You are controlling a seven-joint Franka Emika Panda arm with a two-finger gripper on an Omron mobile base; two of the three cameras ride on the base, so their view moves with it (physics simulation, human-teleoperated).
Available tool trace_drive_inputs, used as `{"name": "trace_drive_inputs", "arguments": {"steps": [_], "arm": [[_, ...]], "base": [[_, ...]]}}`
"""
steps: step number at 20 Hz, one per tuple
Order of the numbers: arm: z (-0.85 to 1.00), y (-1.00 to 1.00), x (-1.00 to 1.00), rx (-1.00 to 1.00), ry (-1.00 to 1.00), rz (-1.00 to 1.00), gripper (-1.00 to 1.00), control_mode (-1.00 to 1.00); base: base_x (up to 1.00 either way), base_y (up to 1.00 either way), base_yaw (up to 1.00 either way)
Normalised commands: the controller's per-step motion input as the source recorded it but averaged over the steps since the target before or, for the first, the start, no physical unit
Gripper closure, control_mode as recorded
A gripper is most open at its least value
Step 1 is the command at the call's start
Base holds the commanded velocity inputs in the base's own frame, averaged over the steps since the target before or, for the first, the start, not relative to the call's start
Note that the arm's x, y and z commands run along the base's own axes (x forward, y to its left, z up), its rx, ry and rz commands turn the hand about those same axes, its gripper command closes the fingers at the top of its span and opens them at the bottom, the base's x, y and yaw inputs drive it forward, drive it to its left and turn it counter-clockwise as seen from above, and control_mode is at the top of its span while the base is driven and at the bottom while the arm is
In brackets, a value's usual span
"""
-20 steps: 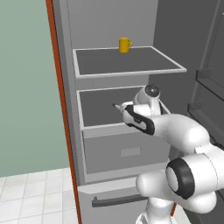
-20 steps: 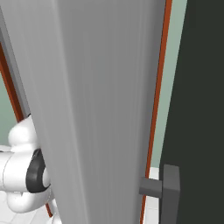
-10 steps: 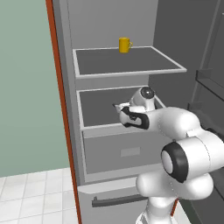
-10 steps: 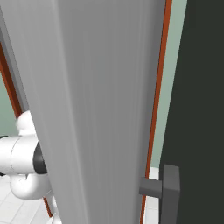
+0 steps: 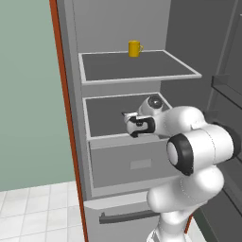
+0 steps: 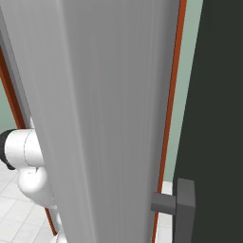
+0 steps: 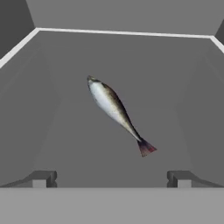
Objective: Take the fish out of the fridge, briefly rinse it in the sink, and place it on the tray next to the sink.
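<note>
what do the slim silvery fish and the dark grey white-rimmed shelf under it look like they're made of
Slim silvery fish: looks like real scaled skin, pale sheen along the flank, darker back, reddish-dark tail.

Dark grey white-rimmed shelf: probably matte plastic or coated metal; flat even grey, no reflections, thin white edge. The render leaves it open.

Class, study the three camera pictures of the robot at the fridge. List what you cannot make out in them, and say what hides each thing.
- The fish: in the left base view the arm's wrist covers it on the lower shelf.
- The fridge interior: in the right base view the open door blocks it.
- The gripper: fingertips show in the hand view; the rest is cut off below.
</note>
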Motion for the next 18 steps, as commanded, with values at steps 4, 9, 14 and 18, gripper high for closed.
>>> {"name": "trace_drive_inputs", "arguments": {"steps": [4,9,14,18], "arm": [[-0.17,0.00,0.27,0.00,0.00,0.00,-1.00,-1.00],[-0.03,0.00,0.25,0.00,0.00,0.00,-1.00,-1.00],[-0.02,0.00,0.24,0.00,0.00,0.00,-1.00,-1.00],[-0.11,0.00,0.21,0.00,0.00,0.00,-1.00,-1.00]], "base": [[0.00,0.00,0.00],[0.00,0.00,0.00],[0.00,0.00,0.00],[0.00,0.00,0.00]]}}
